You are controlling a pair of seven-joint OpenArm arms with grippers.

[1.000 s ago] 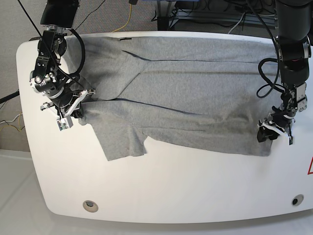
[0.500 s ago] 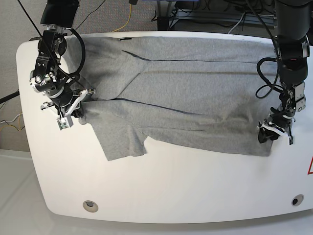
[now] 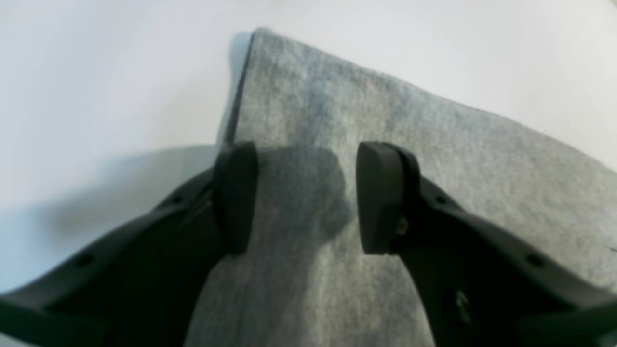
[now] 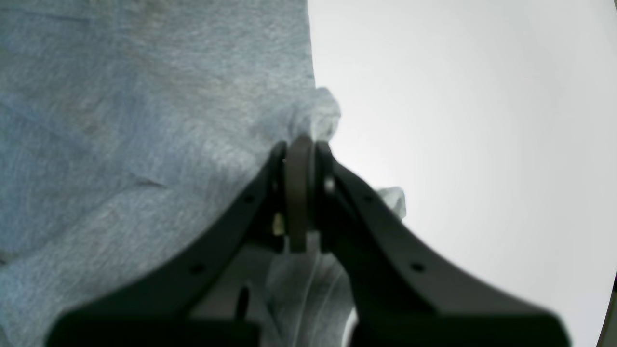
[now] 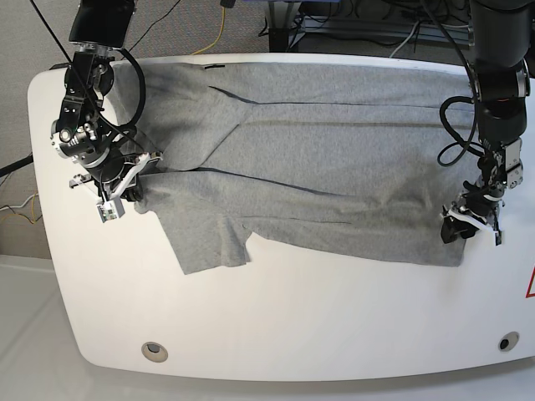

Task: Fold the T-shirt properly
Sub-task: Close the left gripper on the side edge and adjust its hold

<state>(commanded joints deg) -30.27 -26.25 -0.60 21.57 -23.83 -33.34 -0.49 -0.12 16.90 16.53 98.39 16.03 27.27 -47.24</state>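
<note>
The grey T-shirt lies spread plain side up across the white table, one sleeve pointing toward the front. At the shirt's left edge in the base view, my right gripper is shut on a bunched fold of the T-shirt; the right wrist view shows the right gripper with its jaws pressed together on cloth. My left gripper hovers at the shirt's front right corner. In the left wrist view the left gripper is open, its fingers straddling that corner of the T-shirt.
The table has rounded corners and two round holes near its front edge. A red triangle marking sits at the right edge. Cables and equipment legs stand behind the table. Bare tabletop runs along the front.
My left gripper has shifted very slightly at the shirt's front right corner. The right gripper has stayed where it was, still shut on the fabric.
</note>
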